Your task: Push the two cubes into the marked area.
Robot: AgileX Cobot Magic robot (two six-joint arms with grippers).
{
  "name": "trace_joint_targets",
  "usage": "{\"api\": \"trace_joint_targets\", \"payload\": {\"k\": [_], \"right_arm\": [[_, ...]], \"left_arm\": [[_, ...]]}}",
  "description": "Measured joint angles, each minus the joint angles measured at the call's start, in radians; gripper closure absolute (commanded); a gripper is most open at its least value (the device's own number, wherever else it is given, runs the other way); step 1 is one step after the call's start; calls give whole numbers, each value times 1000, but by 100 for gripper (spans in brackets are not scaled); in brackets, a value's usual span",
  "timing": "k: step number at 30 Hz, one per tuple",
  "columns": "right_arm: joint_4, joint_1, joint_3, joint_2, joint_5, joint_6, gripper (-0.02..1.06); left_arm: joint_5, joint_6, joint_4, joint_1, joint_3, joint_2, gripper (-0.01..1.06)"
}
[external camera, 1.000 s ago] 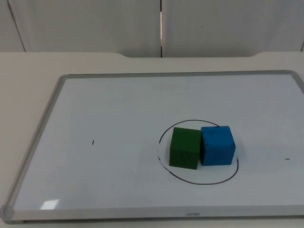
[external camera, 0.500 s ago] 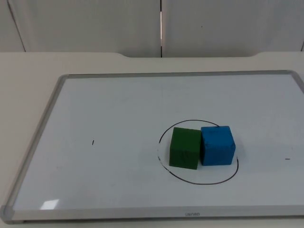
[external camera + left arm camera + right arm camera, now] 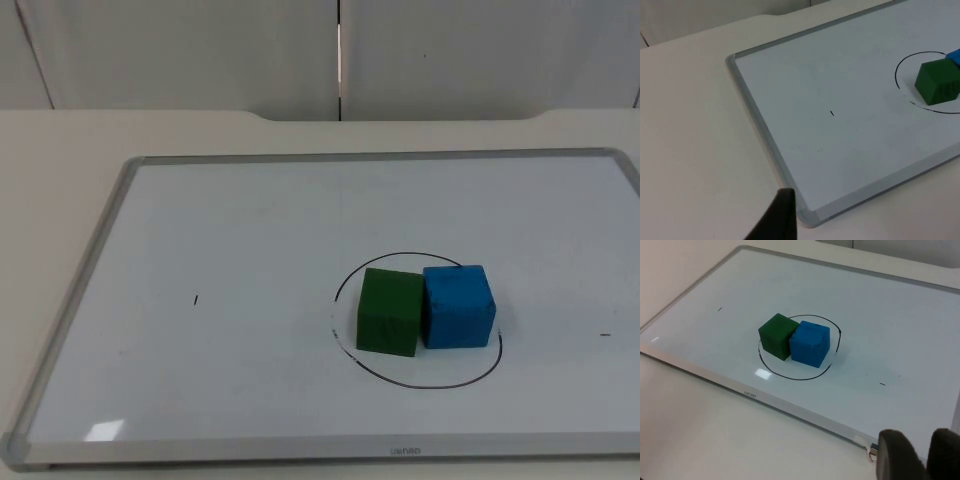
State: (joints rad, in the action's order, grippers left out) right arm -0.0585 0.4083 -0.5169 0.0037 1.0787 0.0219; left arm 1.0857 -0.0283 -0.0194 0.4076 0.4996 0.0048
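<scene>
Green cube (image 3: 389, 312) and blue cube (image 3: 458, 306) sit touching inside the marked circle (image 3: 420, 383), so my left end effector (image 3: 781, 215) and right end effector (image 3: 917, 452) hang off the whiteboard (image 3: 200, 240), the left open or closed I honestly can't tell, the right part open, both empty.

White table (image 3: 60, 160) under a whiteboard (image 3: 250, 250) bearing two touching cubes (image 3: 425, 308).

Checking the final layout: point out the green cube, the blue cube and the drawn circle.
green cube (image 3: 389, 312), top view, front face.
blue cube (image 3: 459, 307), top view, front face.
drawn circle (image 3: 420, 385), top view, near arc of the line.
</scene>
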Motion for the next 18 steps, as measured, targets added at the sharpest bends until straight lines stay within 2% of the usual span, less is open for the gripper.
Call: {"api": "trace_joint_targets", "payload": {"k": [13, 16, 18], "right_arm": [[0, 0, 0, 0, 0, 0, 87], [0, 0, 0, 0, 0, 0, 81], [0, 0, 0, 0, 0, 0, 66]], "left_arm": [[0, 2, -2, 0, 0, 0, 5], [0, 2, -2, 0, 0, 0, 5], [0, 2, -2, 0, 0, 0, 5]]}}
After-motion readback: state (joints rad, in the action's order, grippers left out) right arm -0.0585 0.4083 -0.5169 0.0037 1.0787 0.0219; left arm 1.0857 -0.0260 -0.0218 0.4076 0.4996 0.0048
